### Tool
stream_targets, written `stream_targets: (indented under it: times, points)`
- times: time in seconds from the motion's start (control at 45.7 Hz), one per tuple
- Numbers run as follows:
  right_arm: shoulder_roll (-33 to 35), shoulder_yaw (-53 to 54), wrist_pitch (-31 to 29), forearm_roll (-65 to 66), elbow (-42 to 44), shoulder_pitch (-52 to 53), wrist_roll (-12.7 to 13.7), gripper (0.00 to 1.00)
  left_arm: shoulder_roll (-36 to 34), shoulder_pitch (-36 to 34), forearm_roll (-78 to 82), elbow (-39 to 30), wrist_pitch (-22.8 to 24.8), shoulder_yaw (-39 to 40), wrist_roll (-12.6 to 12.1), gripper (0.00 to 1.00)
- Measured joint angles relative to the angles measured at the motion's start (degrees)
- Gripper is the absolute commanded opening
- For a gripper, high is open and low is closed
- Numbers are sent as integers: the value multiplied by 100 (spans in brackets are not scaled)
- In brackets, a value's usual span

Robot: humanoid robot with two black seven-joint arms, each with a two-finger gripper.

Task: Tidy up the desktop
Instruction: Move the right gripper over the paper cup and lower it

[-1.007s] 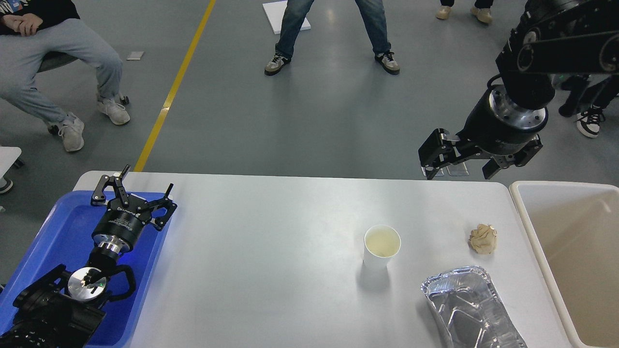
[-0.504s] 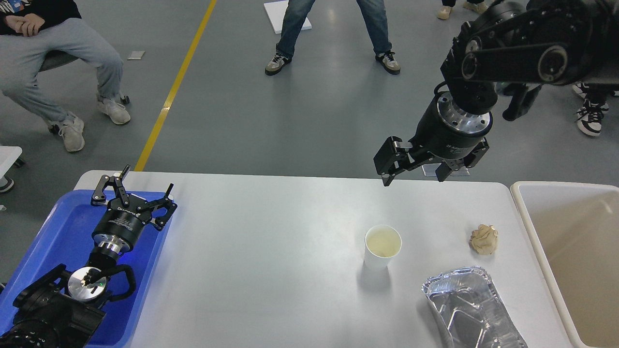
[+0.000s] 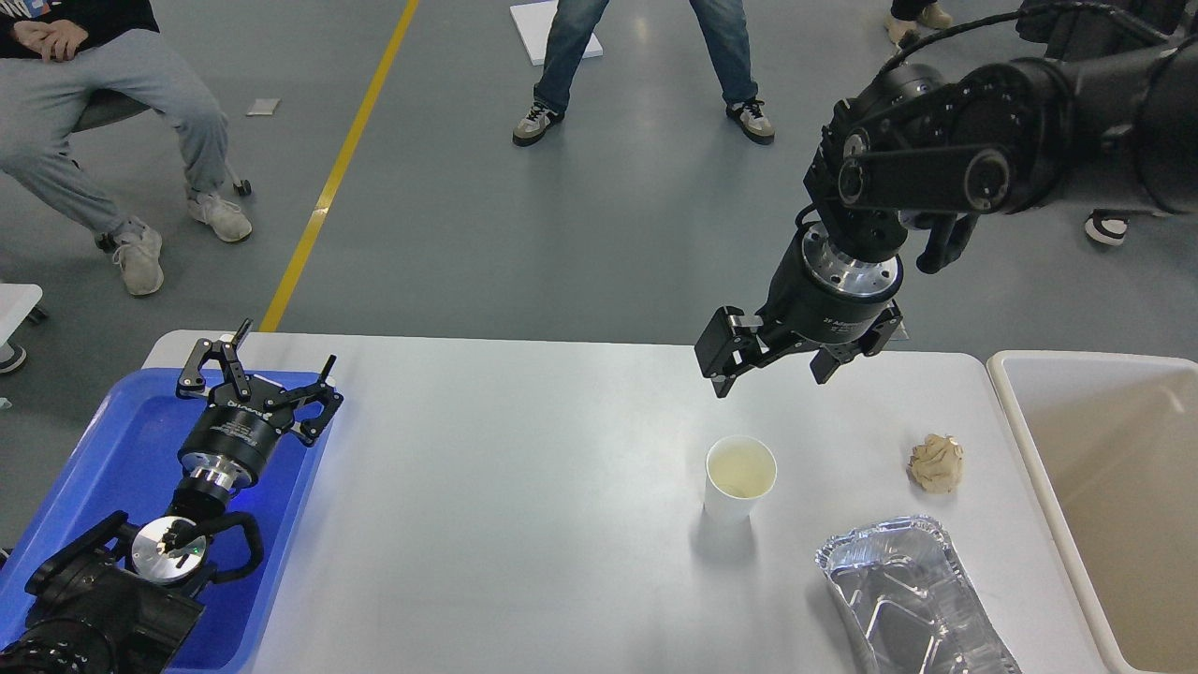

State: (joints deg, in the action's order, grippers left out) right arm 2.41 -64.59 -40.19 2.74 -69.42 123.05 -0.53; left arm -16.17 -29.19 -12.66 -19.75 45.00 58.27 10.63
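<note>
Three bits of clutter are left on the worktop [image 3: 524, 487], the big white surface that fills the lower half of the head view: a paper cup [image 3: 739, 477] around the middle-right, a crumpled brown paper ball [image 3: 936, 462] at roughly 3 o'clock from it, and a foil tray [image 3: 913, 599] at about 5 o'clock, hanging near the front edge.

The right hand [image 3: 772, 370] is seen hovering at 12 o'clock of the cup, fingers spread wide, nothing held. The left hand [image 3: 257, 370] is parked over the blue tray [image 3: 112, 459], also spread open and empty.

Biggest worry, probably: the cup looks like it's got pale liquid in it. If it gets clipped on the rim by a finger on the way down, or squeezed too hard, it could be tipped and the contents dumped across the worktop. A thin paper wall is easily crushed too. If the paper ball is the real target, the cup could be knocked by the wrist passing over. The cream bin [image 3: 1104, 505] sits at the 3 o'clock edge, so a full cup carried there tilted would likely get spilled.
</note>
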Motion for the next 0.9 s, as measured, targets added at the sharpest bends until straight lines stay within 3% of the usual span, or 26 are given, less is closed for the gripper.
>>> stream_targets:
  times: [0.219,0.547,0.898]
  points:
    - [-61,95,11,18,124,-253,-4,100,0,0,0,-2,0,0,0,100]
    - [-200,345,64,-1,1022,-1035,-21,100,0,2,0,-3,0,0,0,100]
    - [-233,416,713,3,1335,-1782,-19,100,4,3,0,-3,0,0,0,100]
